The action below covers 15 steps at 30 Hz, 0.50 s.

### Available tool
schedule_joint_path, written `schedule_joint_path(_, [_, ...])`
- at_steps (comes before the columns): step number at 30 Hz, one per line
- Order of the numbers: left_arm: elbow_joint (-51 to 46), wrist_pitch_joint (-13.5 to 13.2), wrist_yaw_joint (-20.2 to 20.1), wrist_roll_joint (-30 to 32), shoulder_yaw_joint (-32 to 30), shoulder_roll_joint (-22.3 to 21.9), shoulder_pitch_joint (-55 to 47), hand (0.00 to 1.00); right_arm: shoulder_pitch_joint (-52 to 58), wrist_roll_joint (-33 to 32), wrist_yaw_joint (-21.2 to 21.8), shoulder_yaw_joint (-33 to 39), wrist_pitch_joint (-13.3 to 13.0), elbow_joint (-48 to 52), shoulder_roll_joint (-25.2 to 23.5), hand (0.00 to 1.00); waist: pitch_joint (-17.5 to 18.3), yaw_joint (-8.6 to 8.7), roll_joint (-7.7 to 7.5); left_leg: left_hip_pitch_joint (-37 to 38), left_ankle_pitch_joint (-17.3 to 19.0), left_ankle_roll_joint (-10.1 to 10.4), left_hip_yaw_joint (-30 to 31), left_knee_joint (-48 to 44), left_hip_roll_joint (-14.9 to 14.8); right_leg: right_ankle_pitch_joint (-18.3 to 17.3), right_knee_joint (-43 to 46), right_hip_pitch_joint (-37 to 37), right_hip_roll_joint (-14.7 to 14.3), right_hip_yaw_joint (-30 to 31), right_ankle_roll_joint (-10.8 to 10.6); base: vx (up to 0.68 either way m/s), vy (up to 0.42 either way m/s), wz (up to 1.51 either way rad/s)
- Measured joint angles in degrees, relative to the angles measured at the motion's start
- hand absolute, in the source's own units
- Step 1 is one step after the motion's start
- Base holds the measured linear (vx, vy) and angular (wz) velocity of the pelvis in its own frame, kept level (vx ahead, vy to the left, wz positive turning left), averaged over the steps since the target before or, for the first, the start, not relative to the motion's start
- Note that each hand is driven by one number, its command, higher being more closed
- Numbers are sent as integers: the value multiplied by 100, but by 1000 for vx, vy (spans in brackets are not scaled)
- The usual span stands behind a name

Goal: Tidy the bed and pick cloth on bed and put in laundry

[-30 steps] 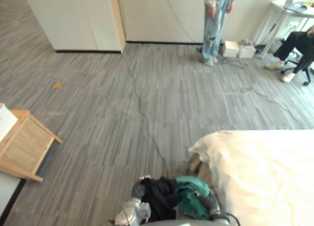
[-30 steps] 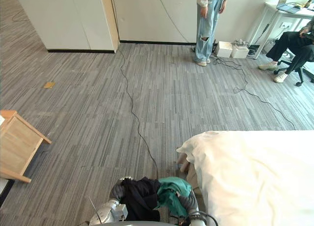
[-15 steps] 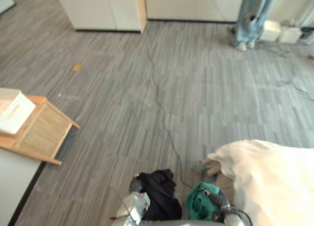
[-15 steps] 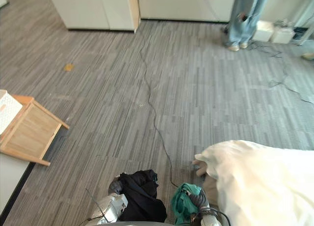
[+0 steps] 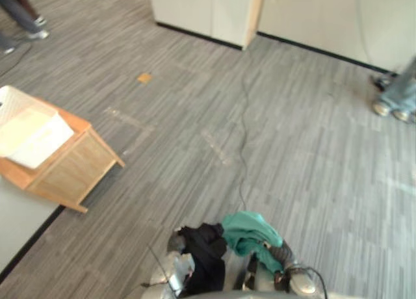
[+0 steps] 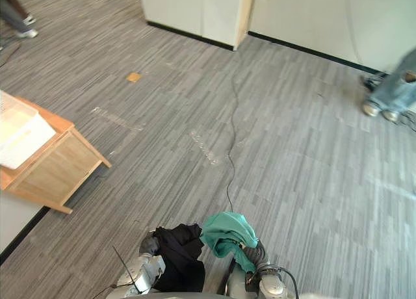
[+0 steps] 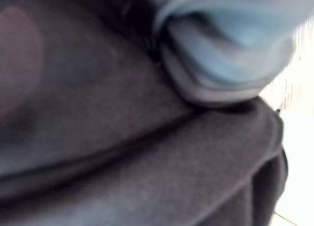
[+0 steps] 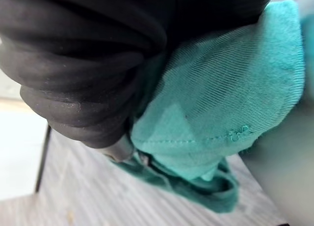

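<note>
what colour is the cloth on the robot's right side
It's a teal green cloth, clearest in the right wrist view, beside the black cloth.

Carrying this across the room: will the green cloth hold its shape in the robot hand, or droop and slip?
Probably floppy: the green cloth lies in soft, draped folds. Likely light, as it heaps up without sagging far. A loose hem hangs below the bundle in the right wrist view, so it might slip or trail.
</note>
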State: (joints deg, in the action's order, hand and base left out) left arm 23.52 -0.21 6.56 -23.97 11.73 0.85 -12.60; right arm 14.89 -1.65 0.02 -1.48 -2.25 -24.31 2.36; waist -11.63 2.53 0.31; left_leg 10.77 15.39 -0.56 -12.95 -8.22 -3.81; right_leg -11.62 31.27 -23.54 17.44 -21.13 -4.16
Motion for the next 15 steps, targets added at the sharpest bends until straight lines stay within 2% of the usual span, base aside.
schedule_joint_path(1, [48,-1,1,-2,2,-15,52,100,-27,0,-16,25,2,25,4,100,-31,-6,51,114,79,181,55,26,-135,320,-751,-76,-24,201,-72,502,-427,127])
schedule_joint_path(2, [57,-3,13,-2,-23,-21,50,100,-63,1,-33,52,35,13,2,100,-45,-45,77,307,213,429,201,38,-333,777,-1702,-159,-15,531,-252,542,-479,101])
schedule_joint_path(3, [79,-13,36,-2,-69,-13,-14,100,-85,11,-31,35,73,4,-5,100,-47,-85,63,538,324,640,263,80,-506,948,-2123,-198,37,873,-358,554,-512,96])
schedule_joint_path(4, [91,-7,87,-3,-70,-6,-78,100,-67,12,-34,20,80,9,-9,100,-28,-65,55,804,393,770,314,144,-650,922,-2078,-165,96,990,-373,588,-567,84])
schedule_joint_path(5, [155,-8,136,-6,-111,-90,-156,100,-82,14,-34,-31,88,-2,47,100,43,-41,186,1036,438,849,426,124,-952,1483,-1491,-236,-31,998,-419,485,-476,70])
schedule_joint_path(6, [179,0,140,-6,-116,-135,-195,100,-105,27,-29,-58,91,-2,45,100,123,-30,303,943,368,946,509,-81,-1173,1612,-1122,-340,-118,976,-388,616,-640,69])
schedule_joint_path(7, [177,-7,135,-13,-130,-232,-245,100,-177,38,-25,-51,111,-27,124,100,228,-65,542,451,9,711,660,-1010,-1621,1512,-522,-467,-355,848,-187,606,-698,47])
schedule_joint_path(8, [156,-10,133,-32,-160,-357,-211,100,-297,71,-7,-90,128,-126,270,100,222,-112,742,-146,-631,288,757,-2010,-1986,1227,-498,-302,-605,600,22,610,-736,36])
schedule_joint_path(9, [148,-7,133,-63,-190,-393,-216,100,-338,84,1,-148,150,-177,305,100,201,-118,803,-532,-1224,12,827,-2616,-2227,1137,-621,-102,-766,459,96,788,-819,10])
schedule_joint_path(10, [147,-7,104,-178,-186,-371,-231,100,-330,121,17,-245,177,-199,357,100,113,-233,866,-1190,-1355,-229,868,-4011,-2596,1005,-967,465,-1096,296,338,677,-625,-3])
schedule_joint_path(11, [123,-7,107,-289,-209,-371,-243,100,-319,130,17,-270,192,-192,376,100,42,-348,849,-1430,-1051,-178,893,-4849,-2566,934,-1262,1039,-1279,226,490,765,-668,-11])
schedule_joint_path(12, [98,-11,105,-360,-217,-369,-273,100,-323,130,17,-284,192,-187,383,100,-25,-366,728,-1568,-915,-183,841,-5131,-2454,879,-1408,1309,-1336,217,555,547,-480,-6])
schedule_joint_path(13, [-83,-15,95,-472,-209,-364,-376,100,-394,128,17,-308,187,-150,412,100,-71,-373,591,-1916,-660,-86,711,-5410,-2031,734,-1680,1774,-1376,204,626,500,-449,-5])
schedule_joint_path(14, [-247,-22,72,-521,-198,-362,-442,100,-454,123,20,-322,173,-123,475,100,-63,-407,553,-2222,-473,157,565,-5393,-1708,664,-1874,1965,-1431,236,643,470,-382,-8])
schedule_joint_path(15, [-322,-28,59,-537,-197,-362,-451,100,-509,122,19,-334,147,-120,523,100,-63,-457,562,-2427,-343,235,454,-5323,-1556,579,-2000,2077,-1467,235,663,471,-308,-11])
